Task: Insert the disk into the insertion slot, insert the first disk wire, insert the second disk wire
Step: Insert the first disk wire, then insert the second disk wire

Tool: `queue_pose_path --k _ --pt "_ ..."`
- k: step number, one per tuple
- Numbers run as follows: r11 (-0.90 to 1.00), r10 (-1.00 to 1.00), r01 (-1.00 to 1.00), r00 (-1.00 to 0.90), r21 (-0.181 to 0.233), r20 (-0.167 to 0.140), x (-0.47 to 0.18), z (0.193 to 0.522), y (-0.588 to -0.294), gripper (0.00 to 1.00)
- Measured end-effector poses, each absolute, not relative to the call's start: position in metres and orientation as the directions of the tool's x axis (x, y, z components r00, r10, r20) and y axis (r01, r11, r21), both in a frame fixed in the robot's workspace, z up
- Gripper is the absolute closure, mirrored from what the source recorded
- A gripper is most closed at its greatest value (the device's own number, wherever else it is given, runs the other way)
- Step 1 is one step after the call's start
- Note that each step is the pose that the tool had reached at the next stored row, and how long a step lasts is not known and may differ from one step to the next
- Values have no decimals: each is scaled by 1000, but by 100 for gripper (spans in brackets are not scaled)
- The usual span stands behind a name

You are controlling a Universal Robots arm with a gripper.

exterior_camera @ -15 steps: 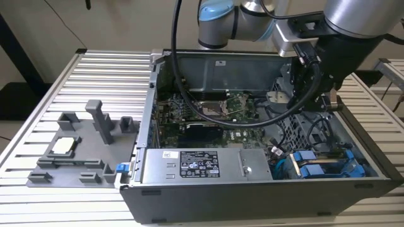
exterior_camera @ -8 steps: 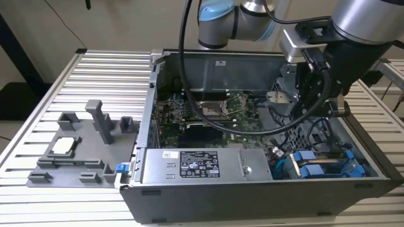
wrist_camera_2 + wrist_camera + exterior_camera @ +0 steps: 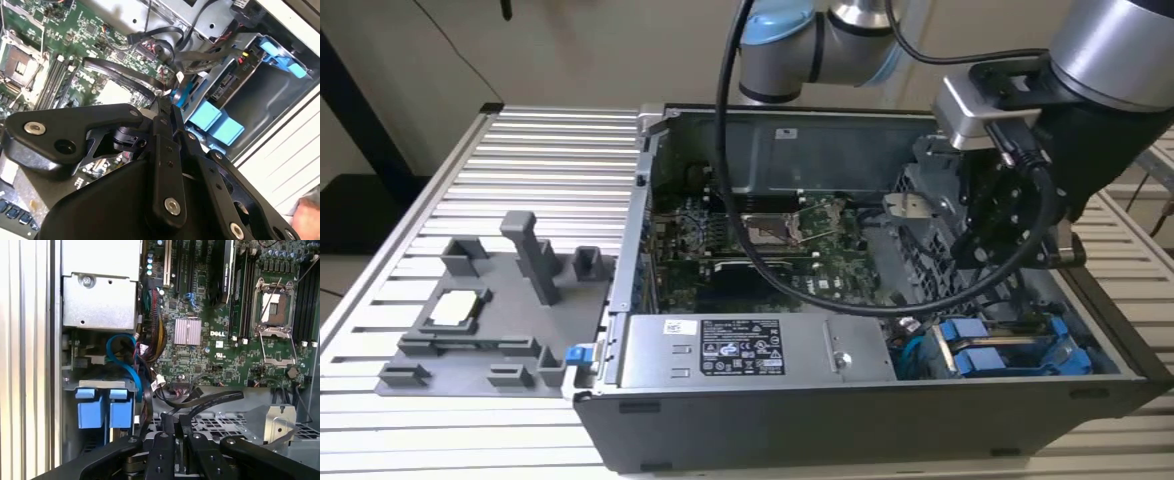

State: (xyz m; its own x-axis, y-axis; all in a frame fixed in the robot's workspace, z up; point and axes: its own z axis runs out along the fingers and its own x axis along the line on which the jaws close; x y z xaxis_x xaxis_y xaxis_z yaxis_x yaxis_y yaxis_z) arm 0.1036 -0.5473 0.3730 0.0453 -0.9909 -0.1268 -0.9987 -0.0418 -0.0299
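The slatted metal counter (image 3: 547, 140) carries an open computer case (image 3: 854, 420) with its green motherboard (image 3: 834, 245) exposed. The grey power-supply box (image 3: 747, 350) lies along the case's near wall. The disk (image 3: 1007, 350), blue-framed, sits in the insertion slot (image 3: 1067, 330) at the exterior view's right. The gripper (image 3: 160, 102) hovers beside the drive cage, fingers drawn together on a dark wire (image 3: 220, 399)

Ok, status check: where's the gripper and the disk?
Gripper inside the case, beside the drive cage, fingers closed on a dark wire. Disk seated in the slot, blue tabs showing. Loose black cables beside the gripper.
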Motion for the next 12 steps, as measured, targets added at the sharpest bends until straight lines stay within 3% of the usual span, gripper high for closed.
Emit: queue_pose_path --k 12 --pt "-42 -994 -999 43 -7 -99 119 370 -568 84"
